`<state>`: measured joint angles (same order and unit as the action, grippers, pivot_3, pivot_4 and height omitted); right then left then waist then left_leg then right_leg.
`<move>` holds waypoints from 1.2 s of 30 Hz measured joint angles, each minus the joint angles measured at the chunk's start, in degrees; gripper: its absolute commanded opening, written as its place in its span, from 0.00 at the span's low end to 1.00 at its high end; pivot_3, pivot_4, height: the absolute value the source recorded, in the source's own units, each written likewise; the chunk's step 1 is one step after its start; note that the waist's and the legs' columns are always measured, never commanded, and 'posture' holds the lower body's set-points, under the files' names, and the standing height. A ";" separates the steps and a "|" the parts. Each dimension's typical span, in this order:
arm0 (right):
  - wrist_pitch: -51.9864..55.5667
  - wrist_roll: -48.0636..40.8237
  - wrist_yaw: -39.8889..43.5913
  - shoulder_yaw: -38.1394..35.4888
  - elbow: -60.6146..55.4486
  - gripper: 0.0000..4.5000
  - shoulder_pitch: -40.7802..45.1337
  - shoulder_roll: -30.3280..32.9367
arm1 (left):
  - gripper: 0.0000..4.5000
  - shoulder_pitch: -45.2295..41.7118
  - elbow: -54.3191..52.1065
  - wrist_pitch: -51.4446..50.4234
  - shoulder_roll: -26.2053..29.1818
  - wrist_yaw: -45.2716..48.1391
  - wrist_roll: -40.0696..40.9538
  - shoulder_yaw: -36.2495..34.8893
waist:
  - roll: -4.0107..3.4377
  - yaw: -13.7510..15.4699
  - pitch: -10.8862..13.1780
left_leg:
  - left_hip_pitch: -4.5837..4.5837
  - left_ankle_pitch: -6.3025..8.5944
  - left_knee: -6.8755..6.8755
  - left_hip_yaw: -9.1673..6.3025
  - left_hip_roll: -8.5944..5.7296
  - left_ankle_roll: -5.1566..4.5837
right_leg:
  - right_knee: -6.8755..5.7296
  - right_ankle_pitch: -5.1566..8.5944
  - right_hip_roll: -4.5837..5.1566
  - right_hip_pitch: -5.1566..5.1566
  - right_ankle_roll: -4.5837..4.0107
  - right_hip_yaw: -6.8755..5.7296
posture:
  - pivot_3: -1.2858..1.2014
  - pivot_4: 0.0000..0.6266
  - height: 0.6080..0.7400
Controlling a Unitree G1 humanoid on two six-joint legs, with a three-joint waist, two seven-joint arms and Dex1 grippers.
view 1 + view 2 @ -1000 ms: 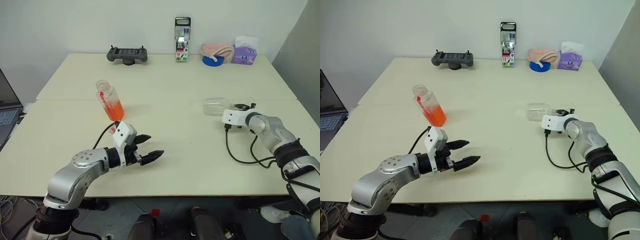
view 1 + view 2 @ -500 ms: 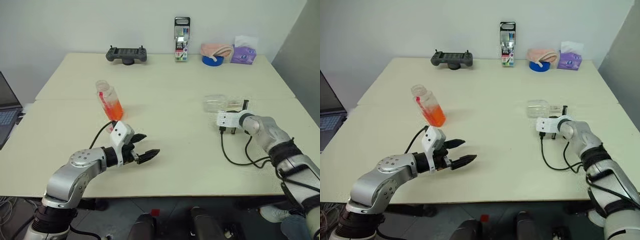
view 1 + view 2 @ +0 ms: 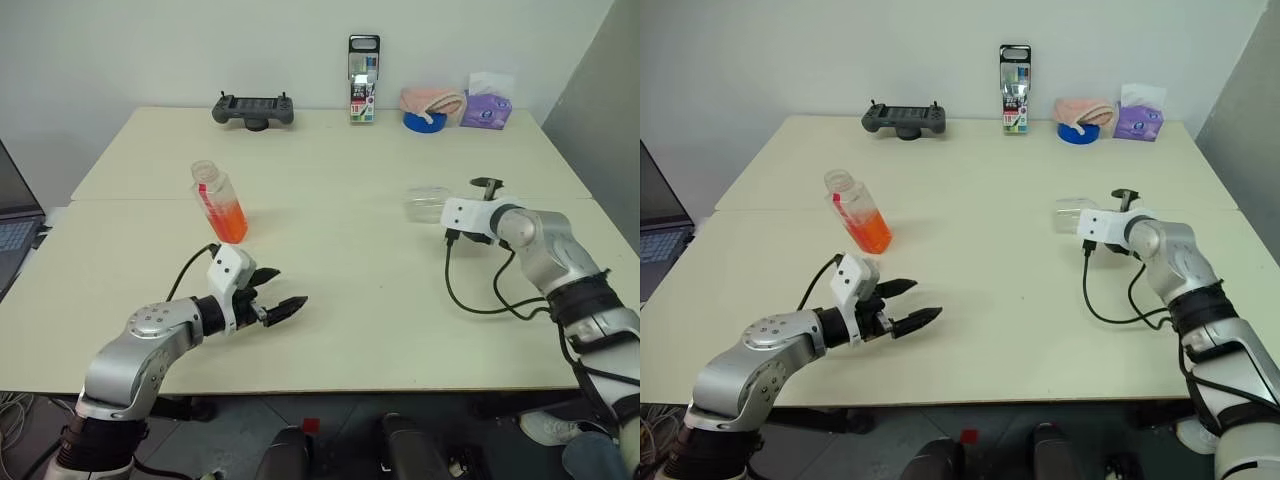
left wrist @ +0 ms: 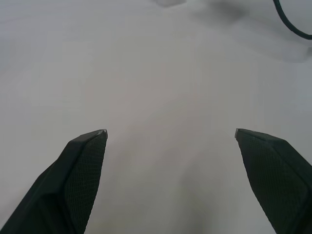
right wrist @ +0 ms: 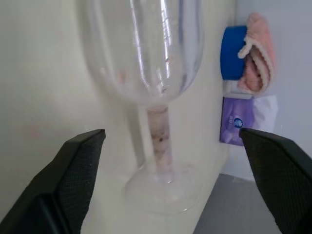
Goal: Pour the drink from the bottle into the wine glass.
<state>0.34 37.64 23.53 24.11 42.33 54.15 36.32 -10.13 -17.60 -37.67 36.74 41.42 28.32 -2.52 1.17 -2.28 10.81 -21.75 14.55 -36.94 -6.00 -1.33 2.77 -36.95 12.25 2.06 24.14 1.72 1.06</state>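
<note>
The bottle (image 3: 218, 203) stands on the left half of the table, leaning a little, with the orange drink (image 3: 229, 220) filling its lower part. The wine glass (image 3: 425, 203) lies on its side right of centre, bowl toward the left, foot toward the right. My right gripper (image 5: 170, 131) hovers at the glass's stem end, open, its fingers (image 5: 80, 165) wide on either side of the stem (image 5: 160, 134) without touching it. Near the front edge, below the bottle, my left gripper (image 3: 290, 285) is open and holds nothing.
Along the far edge sit a black controller (image 3: 253, 108), a tall colourful container (image 3: 364, 78), a blue tape roll under a pink cloth (image 3: 428, 108) and a purple tissue pack (image 3: 487, 106). A laptop (image 3: 14, 228) stands off the left edge. A black cable (image 3: 470, 295) loops under my right wrist.
My right gripper went from shut to open and rose beside the glass's stem. The glass still lies on its side. My left gripper drifted slightly left.
</note>
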 measured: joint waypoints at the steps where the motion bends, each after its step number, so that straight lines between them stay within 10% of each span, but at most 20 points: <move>1: -0.77 0.44 -1.15 0.41 2.28 0.99 0.86 -0.73 | 1.00 -0.10 0.10 0.13 -0.02 0.00 -0.06 -0.01 | 0.00 0.01 0.00 | -0.03 0.00 0.00 -0.02 0.00 0.00 | 0.01 0.00 0.00 0.01 0.00 -0.01 | 0.52 0.24 1.00; 12: -6.53 3.78 -10.26 4.56 23.53 0.99 8.04 -6.40 | 1.00 3.30 -1.74 0.15 -0.02 -1.93 -0.27 -1.90 | 0.00 -0.32 0.00 | 0.01 0.00 -0.02 -0.02 -0.01 0.00 | -0.02 0.00 0.00 -0.02 0.00 0.03 | 0.52 0.24 1.00; 25: -7.74 3.96 -12.56 5.33 28.04 0.09 9.34 -7.56 | 1.00 3.46 -2.95 -0.71 -0.16 -3.56 0.61 -4.19 | 0.06 -0.87 -0.06 | 0.09 0.00 0.00 -0.02 0.02 0.00 | -0.05 0.00 -0.03 -0.06 0.00 0.03 | 0.52 0.24 1.00; 31: -9.97 0.68 -7.97 3.35 23.71 0.06 8.31 -6.75 | 1.00 5.67 -5.57 -0.79 -0.40 -3.76 0.98 -5.30 | 0.05 -1.24 -0.05 | 0.08 0.01 0.05 0.02 0.06 -0.01 | -0.07 0.00 -0.06 0.00 0.00 0.08 | 0.52 0.24 1.00; 36: -1.63 -17.42 8.51 -8.18 -2.06 0.06 -1.03 -10.72 | 1.00 14.48 -11.50 -0.79 -1.04 -4.88 3.32 -12.57 | 0.03 -2.20 -0.04 | 0.10 0.03 0.08 -0.04 0.30 -0.03 | -0.13 -0.01 -0.18 0.03 0.00 0.03 | 0.52 0.24 1.00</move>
<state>-1.29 20.22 32.04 15.93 40.27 53.11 25.61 4.35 -29.09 -38.45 35.71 36.53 31.64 -15.09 1.20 -4.48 10.77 -21.65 14.57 -36.86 -6.04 -1.03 2.74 -37.08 12.24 1.88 24.17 1.72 1.09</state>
